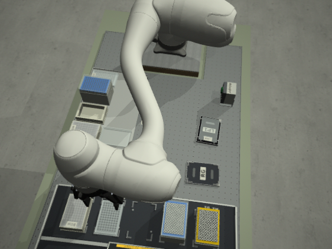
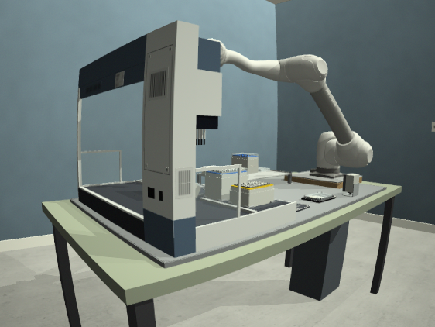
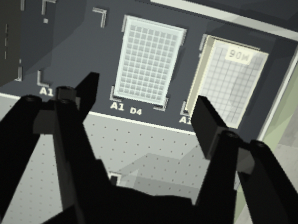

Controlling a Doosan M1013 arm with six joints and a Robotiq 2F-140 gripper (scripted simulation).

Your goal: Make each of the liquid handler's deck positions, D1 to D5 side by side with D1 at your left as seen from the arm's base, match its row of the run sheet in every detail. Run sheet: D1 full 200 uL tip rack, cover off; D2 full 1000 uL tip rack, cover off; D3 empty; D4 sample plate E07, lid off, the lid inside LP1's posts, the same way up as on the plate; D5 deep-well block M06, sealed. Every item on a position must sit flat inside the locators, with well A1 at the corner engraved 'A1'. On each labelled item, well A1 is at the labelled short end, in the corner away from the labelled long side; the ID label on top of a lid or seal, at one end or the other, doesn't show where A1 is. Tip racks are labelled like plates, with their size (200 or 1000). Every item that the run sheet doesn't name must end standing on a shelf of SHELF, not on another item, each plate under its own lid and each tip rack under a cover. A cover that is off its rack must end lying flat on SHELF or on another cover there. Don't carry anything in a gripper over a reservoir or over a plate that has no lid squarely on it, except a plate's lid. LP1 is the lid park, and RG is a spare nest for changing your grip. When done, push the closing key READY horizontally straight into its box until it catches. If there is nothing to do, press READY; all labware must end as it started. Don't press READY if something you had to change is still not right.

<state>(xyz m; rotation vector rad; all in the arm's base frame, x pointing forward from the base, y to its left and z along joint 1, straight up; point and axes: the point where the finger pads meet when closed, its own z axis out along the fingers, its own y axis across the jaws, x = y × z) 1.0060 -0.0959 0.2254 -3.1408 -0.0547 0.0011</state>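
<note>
My gripper is open and empty, and hangs above the near edge of the deck, between D4 and D5. In the wrist view its fingers frame the clear sample plate on D4. To the right of that plate is the cream-rimmed deep-well block M06 on D5. In the top view the block and the plate are at the deck's left. D3 is empty. A blue-framed tip rack stands on D2 and a yellow-framed one on D1, both with their covers off.
The lid park LP1, the nest RG and the READY box stand on the right. SHELF on the left holds a blue-topped tip rack, a cream open trough, a plate and a clear cover. The liquid handler's gantry stands over the deck.
</note>
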